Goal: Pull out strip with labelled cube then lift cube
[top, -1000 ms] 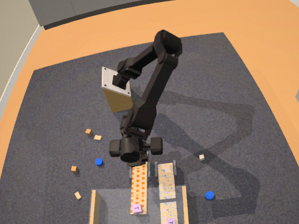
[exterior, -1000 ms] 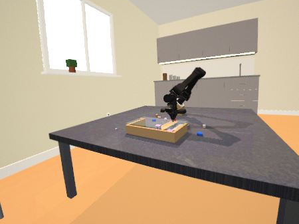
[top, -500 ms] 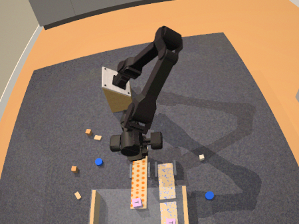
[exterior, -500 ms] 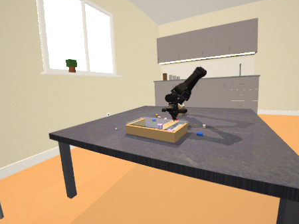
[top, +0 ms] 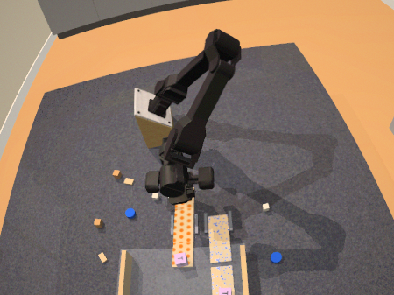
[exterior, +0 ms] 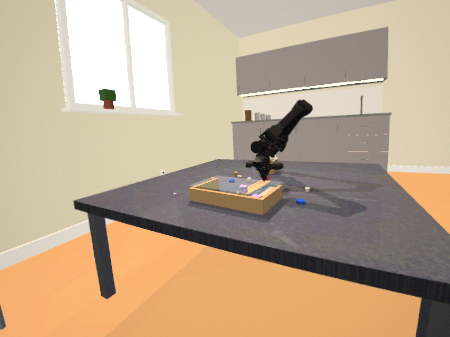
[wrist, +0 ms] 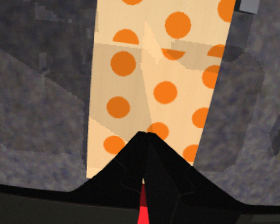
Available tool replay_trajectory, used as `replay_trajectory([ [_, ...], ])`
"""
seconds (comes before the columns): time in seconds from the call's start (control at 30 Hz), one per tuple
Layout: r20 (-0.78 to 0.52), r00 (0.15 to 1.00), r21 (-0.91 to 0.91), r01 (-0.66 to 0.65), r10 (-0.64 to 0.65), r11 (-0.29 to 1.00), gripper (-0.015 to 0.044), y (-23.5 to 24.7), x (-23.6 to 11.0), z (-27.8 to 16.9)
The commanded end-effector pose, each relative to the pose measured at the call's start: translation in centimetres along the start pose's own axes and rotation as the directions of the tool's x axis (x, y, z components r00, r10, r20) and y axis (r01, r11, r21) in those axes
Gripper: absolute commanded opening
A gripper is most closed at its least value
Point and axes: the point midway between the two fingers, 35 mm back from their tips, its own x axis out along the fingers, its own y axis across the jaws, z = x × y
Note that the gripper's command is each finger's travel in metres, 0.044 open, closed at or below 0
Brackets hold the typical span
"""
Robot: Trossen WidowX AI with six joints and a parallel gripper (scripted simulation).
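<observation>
The fingers are pressed together on the near end of the orange-dotted strip point(top: 184, 233), a cream band strewn with orange spots and unbroken along its length. It lies flat on the dark worktop point(top: 284, 120), its far end carrying the pink labelled cube point(top: 180, 258) inside the wooden tray point(top: 125, 272).

Matt speckled table top point(top: 306, 111), wooden tray point(exterior: 220, 197), black gripper point(wrist: 145, 160)
</observation>
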Motion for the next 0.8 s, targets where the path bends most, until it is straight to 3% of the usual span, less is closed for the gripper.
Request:
replay_trajectory([
  [0.0,-0.02,1.0,0.006,-0.002,0.002,1.0,0.0,0.1,0.4,-1.3],
  [0.77,-0.022,1.0,0.008,-0.002,0.002,1.0,0.0,0.0,0.3,-4.7],
])
